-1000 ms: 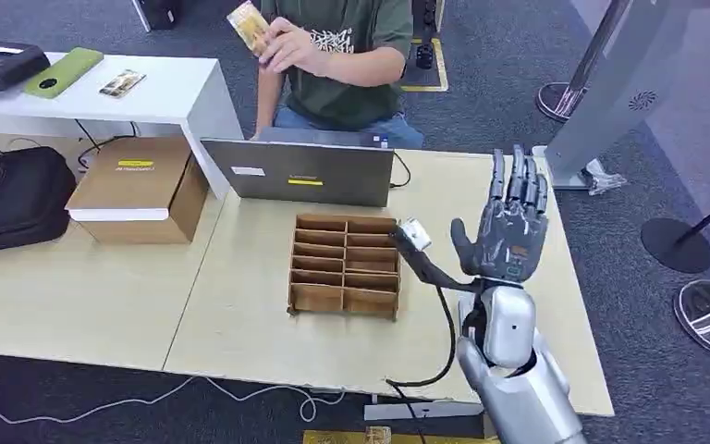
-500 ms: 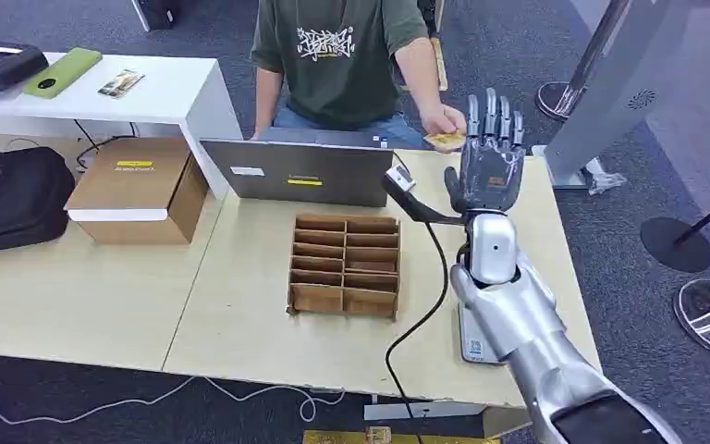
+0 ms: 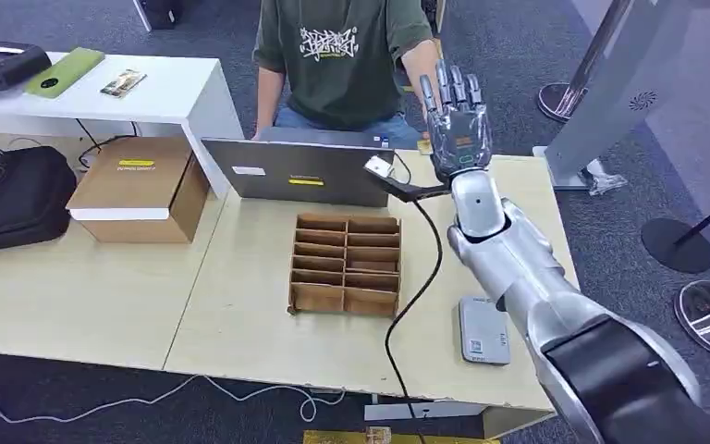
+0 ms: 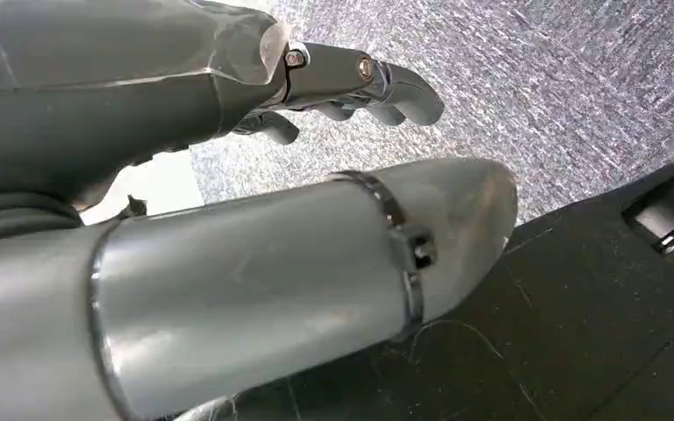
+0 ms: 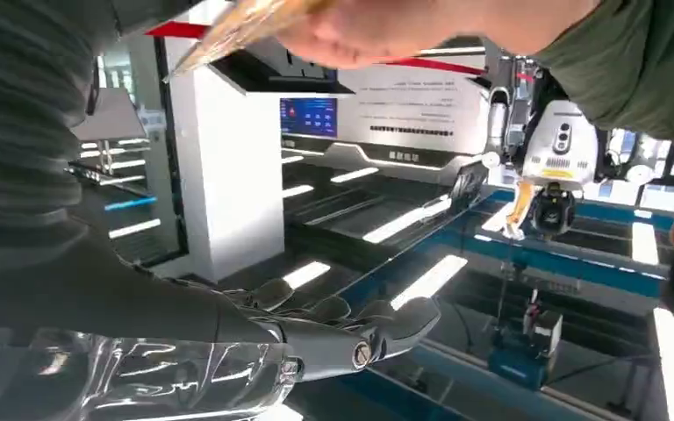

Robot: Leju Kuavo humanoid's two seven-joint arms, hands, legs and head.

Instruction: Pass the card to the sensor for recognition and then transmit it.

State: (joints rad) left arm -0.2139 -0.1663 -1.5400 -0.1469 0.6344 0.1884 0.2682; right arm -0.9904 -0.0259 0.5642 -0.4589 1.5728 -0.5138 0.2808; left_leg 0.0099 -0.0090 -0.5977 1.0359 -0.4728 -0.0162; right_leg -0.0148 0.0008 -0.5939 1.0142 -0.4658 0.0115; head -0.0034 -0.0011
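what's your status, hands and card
Right hand raised, fingers extended, nothing held. Left hand hanging over floor, holding nothing. Card in person's hand, not yet passed. Nothing blocking.

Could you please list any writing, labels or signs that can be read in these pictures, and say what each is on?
None can be read as text.
T-shirt: white graphic lettering, too stylised and small.
Cardboard box: yellow label, too small.
Laptop: white sticker and yellow sticker, blurred.
Grey device on the table: small printed label, unreadable.
White wall panel in the right wrist view: lines of print, blurred.
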